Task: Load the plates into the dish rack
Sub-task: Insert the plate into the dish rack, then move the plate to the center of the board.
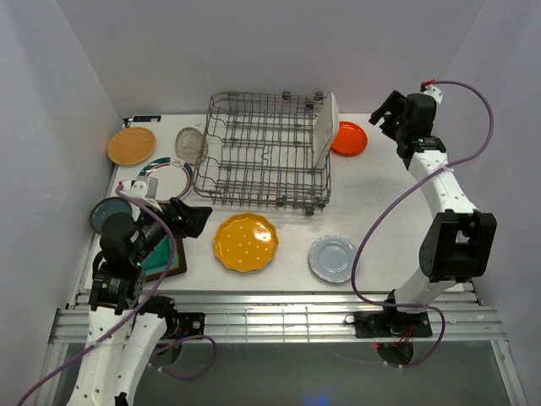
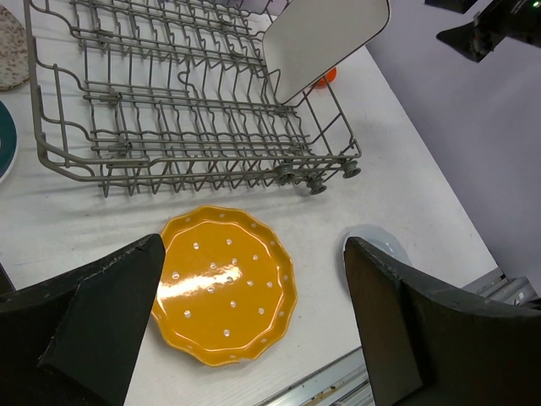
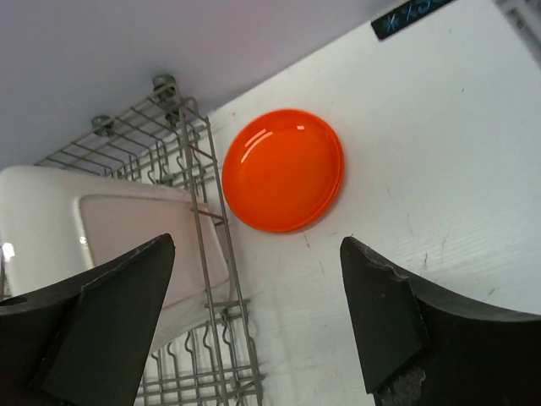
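The right claw [image 1: 387,112] hangs with its jaws wide and nothing between them. The orange-red plate [image 3: 283,169] lies flat on the table straight ahead of it, between the lines of the two fingers. Just beside the left finger [image 3: 93,330] stands the end wall of the dish rack [image 1: 262,161], and the white rectangular plate [image 3: 101,228] is already standing on edge inside it.

The main danger is probably on this left side. If the claw goes down to the orange-red plate, the left finger could catch the rack wire, or push the white rectangular plate so that it tips. The orange-red plate looks glossy and low, and it seems hard to put a finger under its rim. It may slide away from the claw toward the back wall, or slip from the grip when it is lifted.

The left claw [image 1: 196,218] is also wide and holds nothing. The yellow scalloped plate [image 2: 224,283] lies directly below it and the rack just beyond. The pale grey plate [image 1: 330,258] is well off to the right, past the yellow one.
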